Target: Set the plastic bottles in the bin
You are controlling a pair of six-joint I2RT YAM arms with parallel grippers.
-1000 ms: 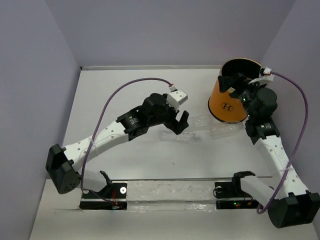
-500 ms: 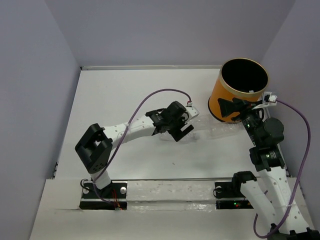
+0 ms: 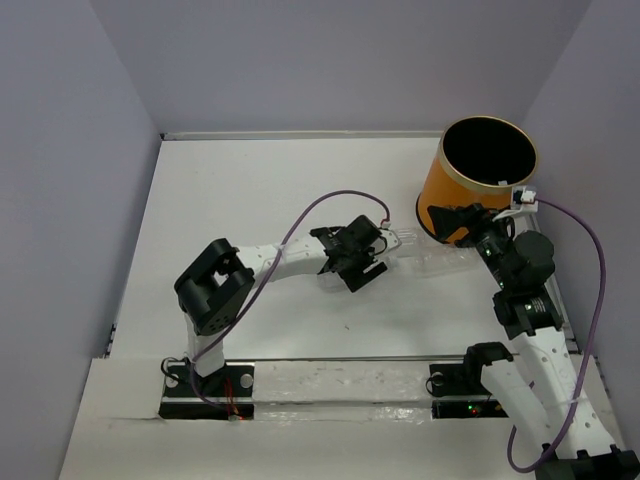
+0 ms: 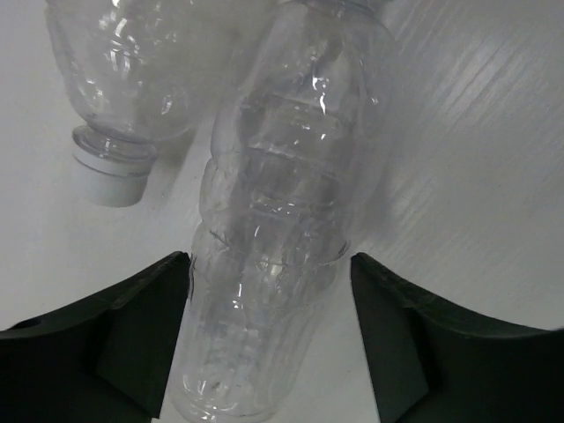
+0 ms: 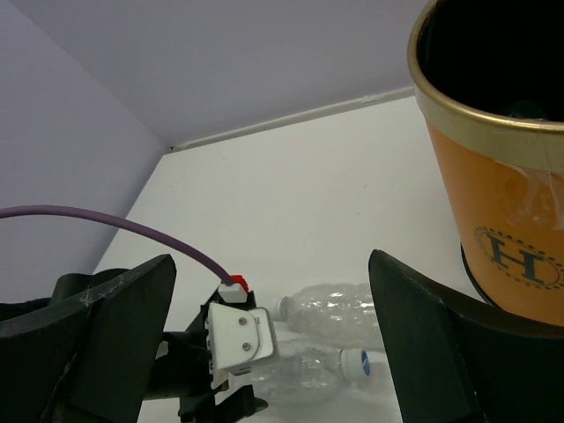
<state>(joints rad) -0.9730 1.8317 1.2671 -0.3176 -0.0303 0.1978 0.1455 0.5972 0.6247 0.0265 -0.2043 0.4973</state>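
Although the orange bin (image 3: pixel 440 203) stands upright at about 1 o'clock on the table (image 3: pixel 260 190), its inside is seen only as black, so what is lying in it cannot be told. The clear plastic bottles (image 3: pixel 432 260) are found outside it, laid on their sides on the table at about 7 o'clock from the bin's foot, close to it. In the left wrist view one bottle (image 4: pixel 282 203) is framed lengthwise by the left gripper (image 4: pixel 269 291), with a dark finger (image 4: pixel 141 335) placed just at each flank; whether the bottle is already squeezed or only bracketed cannot be told. A second bottle (image 4: pixel 132 62) with a white cap (image 4: pixel 110 172) is seen just beside it at 10 o'clock. The right gripper (image 5: pixel 271 257) is spread wide with nothing held, and it is held high at about 6 o'clock of the bin, near the wall with the round H logo (image 5: pixel 513 256). Compared with one second ago, the right gripper has been drawn back from over the bin's rim down to its side. The left gripper has been lowered almost straight down onto the bottles, with its arm folded nearer to the base and its jaws brought closer together. The bin is found at the same place.
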